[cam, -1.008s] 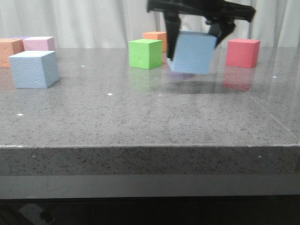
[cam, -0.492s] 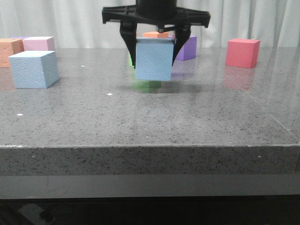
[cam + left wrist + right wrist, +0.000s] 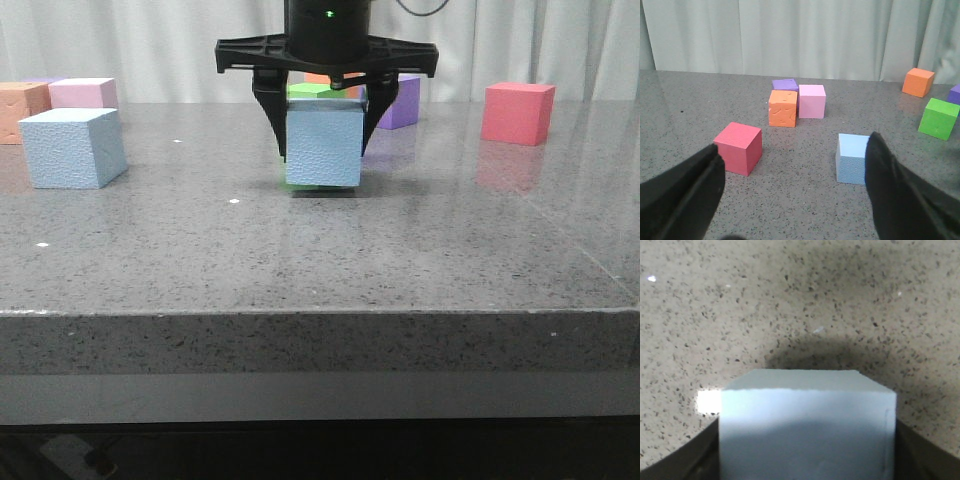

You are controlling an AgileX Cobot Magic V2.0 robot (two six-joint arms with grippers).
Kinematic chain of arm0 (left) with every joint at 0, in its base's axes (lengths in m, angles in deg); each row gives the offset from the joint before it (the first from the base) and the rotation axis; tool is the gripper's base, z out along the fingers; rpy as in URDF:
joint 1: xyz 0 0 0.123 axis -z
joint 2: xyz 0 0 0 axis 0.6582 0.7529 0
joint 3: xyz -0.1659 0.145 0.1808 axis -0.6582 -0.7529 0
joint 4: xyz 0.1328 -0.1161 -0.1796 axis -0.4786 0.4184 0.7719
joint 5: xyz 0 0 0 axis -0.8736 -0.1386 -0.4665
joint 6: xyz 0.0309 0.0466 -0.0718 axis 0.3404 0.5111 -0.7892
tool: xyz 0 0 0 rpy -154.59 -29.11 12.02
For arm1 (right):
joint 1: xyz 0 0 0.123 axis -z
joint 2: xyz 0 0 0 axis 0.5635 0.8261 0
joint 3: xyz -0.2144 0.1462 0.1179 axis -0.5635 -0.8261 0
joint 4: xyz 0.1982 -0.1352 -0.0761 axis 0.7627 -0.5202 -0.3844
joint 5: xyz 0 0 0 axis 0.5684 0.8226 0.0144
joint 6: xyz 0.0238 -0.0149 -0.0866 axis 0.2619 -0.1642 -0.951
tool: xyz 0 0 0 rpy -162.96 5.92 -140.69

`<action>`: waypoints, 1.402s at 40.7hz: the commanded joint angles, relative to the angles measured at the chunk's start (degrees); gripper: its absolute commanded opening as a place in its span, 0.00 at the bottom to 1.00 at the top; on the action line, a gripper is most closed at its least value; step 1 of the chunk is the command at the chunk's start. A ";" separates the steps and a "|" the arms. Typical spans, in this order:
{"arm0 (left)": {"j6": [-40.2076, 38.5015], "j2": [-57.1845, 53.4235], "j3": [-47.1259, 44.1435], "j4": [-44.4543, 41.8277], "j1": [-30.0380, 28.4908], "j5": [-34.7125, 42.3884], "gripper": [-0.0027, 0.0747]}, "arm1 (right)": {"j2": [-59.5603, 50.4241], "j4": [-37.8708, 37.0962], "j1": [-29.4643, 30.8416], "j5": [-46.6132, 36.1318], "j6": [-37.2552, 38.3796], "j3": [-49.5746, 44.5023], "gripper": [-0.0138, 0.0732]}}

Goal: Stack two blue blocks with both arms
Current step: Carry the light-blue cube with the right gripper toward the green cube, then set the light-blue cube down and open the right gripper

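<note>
Right wrist view shows gripper clamping blue block.

Pale blue pebbled cubes, a red cube, on speckled grey table

The front camera sits low at the worktop edge, facing the curtain. The left wrist camera looks forward across the worktop toward the same curtain, sharing the free blue block. The right wrist camera points straight down, close above the held blue block.
</note>
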 commanded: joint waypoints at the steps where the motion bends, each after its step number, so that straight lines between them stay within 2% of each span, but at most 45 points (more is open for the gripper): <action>1: -0.30 0.95 1.87 0.31 0.40 4.49 0.77 | -3.73 -1.92 0.17 -2.09 -0.65 1.83 0.56; 12: -0.30 0.95 1.87 0.31 0.40 4.49 0.77 | -3.73 -1.28 0.17 -2.09 -1.87 1.83 0.78; 25: -0.30 0.95 1.87 0.31 0.40 4.49 0.77 | -3.92 -0.44 0.17 -1.46 -1.87 2.23 0.78; 37: -0.30 0.95 1.87 0.31 0.40 4.49 0.77 | -3.99 -0.36 0.17 7.32 -2.92 10.57 0.78; 45: -0.30 0.95 1.87 0.31 0.40 4.49 0.77 | -6.54 0.66 0.17 7.27 -7.28 12.56 0.78; 50: -0.30 0.95 1.87 0.31 0.40 4.49 0.77 | -9.03 1.43 0.17 7.32 -14.36 12.15 0.78; 57: -0.30 0.95 1.87 0.31 0.40 4.49 0.77 | -15.94 9.61 0.17 7.32 -26.80 9.89 0.78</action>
